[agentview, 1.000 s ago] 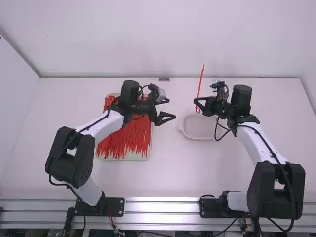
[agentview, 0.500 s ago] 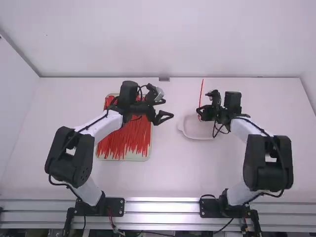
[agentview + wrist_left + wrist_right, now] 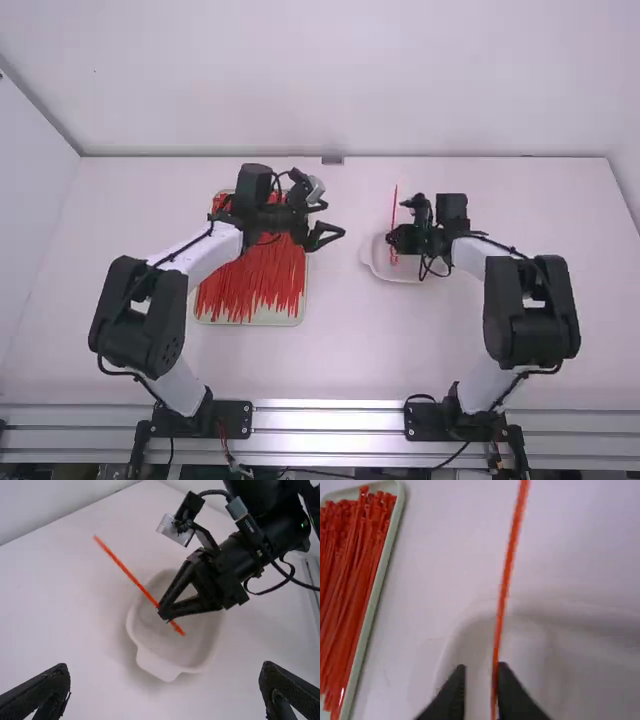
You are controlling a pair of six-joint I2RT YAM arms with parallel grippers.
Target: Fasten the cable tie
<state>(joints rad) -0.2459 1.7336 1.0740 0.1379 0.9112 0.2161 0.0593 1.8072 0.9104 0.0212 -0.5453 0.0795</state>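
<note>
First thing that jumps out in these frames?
A single red tie just released by the right end effector, sticking up at a slant over the white bowl just right of the table's middle. Next, the tray heaped with spare ties left of the middle, with the left end effector open above its far right corner.
</note>
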